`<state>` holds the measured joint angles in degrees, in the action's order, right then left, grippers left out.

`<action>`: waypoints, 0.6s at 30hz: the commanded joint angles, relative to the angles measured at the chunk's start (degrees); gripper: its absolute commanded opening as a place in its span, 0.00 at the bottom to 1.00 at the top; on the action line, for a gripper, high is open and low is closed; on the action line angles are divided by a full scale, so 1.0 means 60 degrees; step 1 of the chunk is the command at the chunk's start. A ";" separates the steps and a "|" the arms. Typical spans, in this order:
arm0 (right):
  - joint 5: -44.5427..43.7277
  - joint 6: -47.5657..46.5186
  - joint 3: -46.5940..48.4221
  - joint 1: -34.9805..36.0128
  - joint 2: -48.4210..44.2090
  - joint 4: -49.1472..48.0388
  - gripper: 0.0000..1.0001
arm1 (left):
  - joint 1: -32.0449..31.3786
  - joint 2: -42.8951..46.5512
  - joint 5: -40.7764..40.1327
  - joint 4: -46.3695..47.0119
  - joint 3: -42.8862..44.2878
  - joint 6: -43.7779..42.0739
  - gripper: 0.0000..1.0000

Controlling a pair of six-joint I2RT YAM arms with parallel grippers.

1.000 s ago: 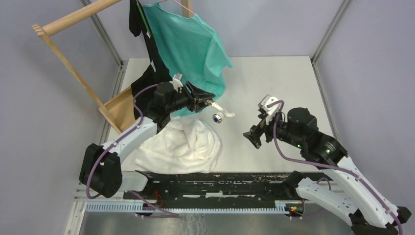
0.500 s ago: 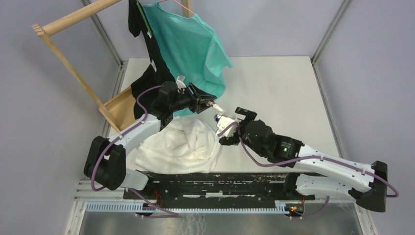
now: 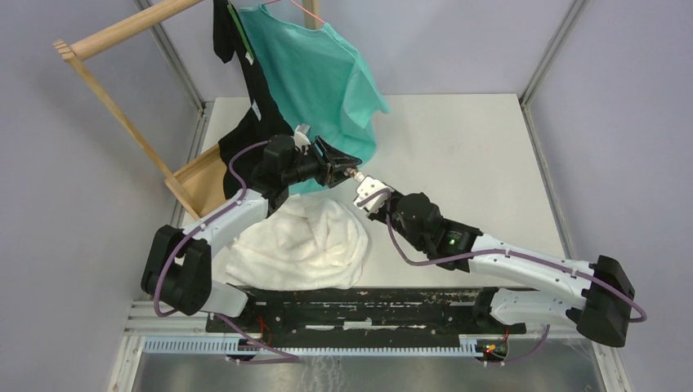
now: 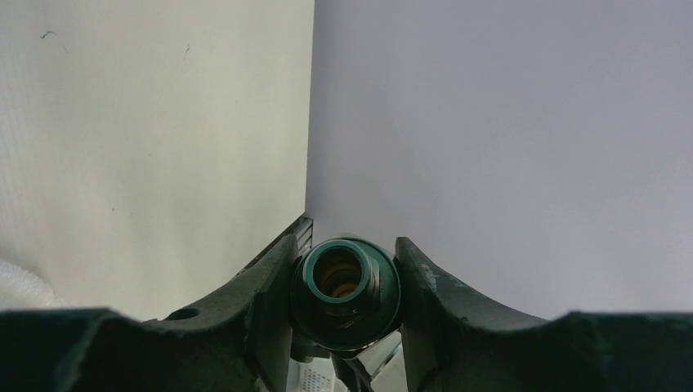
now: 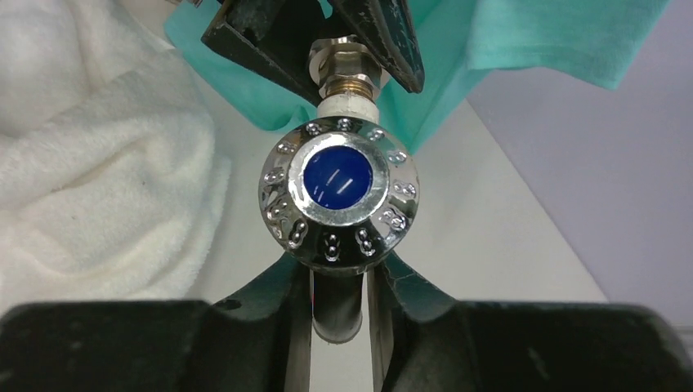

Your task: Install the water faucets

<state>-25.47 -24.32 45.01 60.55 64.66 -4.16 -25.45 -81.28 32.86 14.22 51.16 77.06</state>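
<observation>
One of the water faucets hangs above the table between my two grippers. Its chrome knob with a blue dot [image 5: 338,192] faces the right wrist camera. Below the knob, its spout [image 5: 337,306] sits between the fingers of my right gripper [image 5: 337,286], which is shut on it. My left gripper [image 3: 353,173] is shut on the silver threaded fitting [image 5: 343,59] at the faucet's other end. In the left wrist view that fitting [image 4: 346,286] fills the gap between the fingers, open end toward the camera. From above, my right gripper [image 3: 365,193] hides most of the faucet.
A crumpled white towel [image 3: 298,241] lies just below the grippers. A teal shirt [image 3: 319,73] and a black garment [image 3: 245,135] hang from a wooden rack [image 3: 122,122] behind the left arm. Grey walls enclose the table [image 3: 474,147].
My right arm swung left from mid-table to the faucet, and its open fingers closed on the spout. The left gripper kept its hold on the fitting, nearly still.
</observation>
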 commanded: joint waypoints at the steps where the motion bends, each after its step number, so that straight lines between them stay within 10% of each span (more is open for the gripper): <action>1: 0.0974 0.2405 0.0033 -0.0636 -0.0478 -0.0688 0.18 | -0.0027 0.0275 0.0696 0.1576 0.0254 -0.0144 0.03; 18: 0.8831 1.5868 -0.0304 -0.5420 0.0084 -0.3022 0.10 | -0.0034 0.1109 0.0505 0.3646 -0.0593 -0.0714 0.03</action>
<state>14.94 42.89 44.60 36.64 61.69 -7.51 -25.04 -79.00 32.73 29.02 47.33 76.64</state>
